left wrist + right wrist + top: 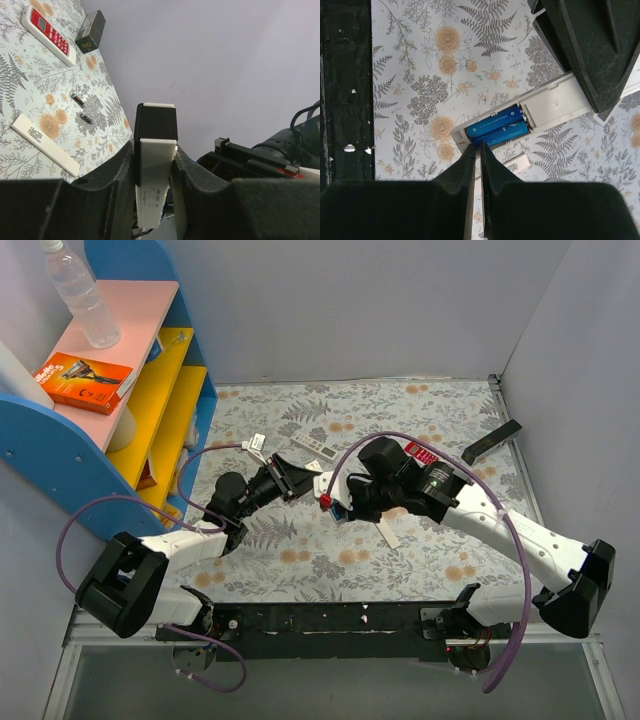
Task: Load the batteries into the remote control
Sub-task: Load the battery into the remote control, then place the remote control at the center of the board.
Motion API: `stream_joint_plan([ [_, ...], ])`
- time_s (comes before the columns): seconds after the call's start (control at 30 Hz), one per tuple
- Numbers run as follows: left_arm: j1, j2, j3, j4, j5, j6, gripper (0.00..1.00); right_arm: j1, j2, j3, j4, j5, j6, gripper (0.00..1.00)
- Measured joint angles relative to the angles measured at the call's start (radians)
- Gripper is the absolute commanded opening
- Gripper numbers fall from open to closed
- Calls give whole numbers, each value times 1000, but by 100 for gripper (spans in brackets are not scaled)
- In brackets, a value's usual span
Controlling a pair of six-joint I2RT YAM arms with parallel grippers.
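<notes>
Grips the remote control [156, 125] with the left tool [154, 152], dark end outward. Holds the right tool [476, 150] clenched and empty, tips just beside two batteries [495, 127] seated in the open compartment [461, 134].

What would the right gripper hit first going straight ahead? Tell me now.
Probably the batteries seated in the open compartment of the remote control, just ahead of the right gripper. Depth is unclear, so it may touch the compartment's edge first.
</notes>
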Motion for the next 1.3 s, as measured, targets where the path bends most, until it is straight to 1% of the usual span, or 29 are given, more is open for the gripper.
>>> stream_joint_plan([
  [0.17, 4, -12, 3, -51, 7, 19, 0, 0, 84, 59, -51, -5, 52, 13],
  [0.37, 4, -49, 7, -132, 19, 44, 0, 0, 129, 103, -88, -21, 133, 16],
  [0.47, 4, -95, 8, -192, 2, 94, 0, 0, 140, 121, -91, -19, 188, 18],
  [0.5, 3, -110, 8, -207, -4, 110, 0, 0, 139, 121, -86, -17, 205, 22],
  [0.57, 0, -145, 9, -243, -35, 151, 0, 0, 132, 120, -69, -5, 255, 40],
  [0.6, -3, -159, 9, -254, -55, 166, 0, 0, 127, 120, -63, 5, 286, 61],
  [0.67, -6, -174, 8, -259, -91, 185, 0, 0, 105, 110, -32, 36, 346, 74],
  [0.7, -6, -177, 3, -257, -106, 192, 0, 0, 85, 99, -11, 58, 370, 85],
  [0.73, -6, -177, -5, -256, -116, 195, 0, -1, 61, 85, 7, 81, 395, 92],
  [0.77, -6, -177, -13, -256, -124, 197, 0, -4, 34, 69, 25, 103, 424, 97],
  [0.8, -5, -175, -26, -255, -132, 200, 0, -9, 4, 48, 42, 132, 452, 98],
  [0.9, 6, -168, -66, -260, -148, 201, 0, -21, -74, -12, 70, 213, 538, 98],
  [1.0, 19, -164, -92, -262, -161, 200, 0, -43, -117, -80, 89, 287, 616, 98],
  [1.17, 27, -164, -125, -272, -187, 191, 0, -68, -108, -137, 87, 352, 712, 98],
  [1.3, 27, -164, -128, -298, -201, 178, 0, -65, -82, -137, 124, 328, 779, 98],
])
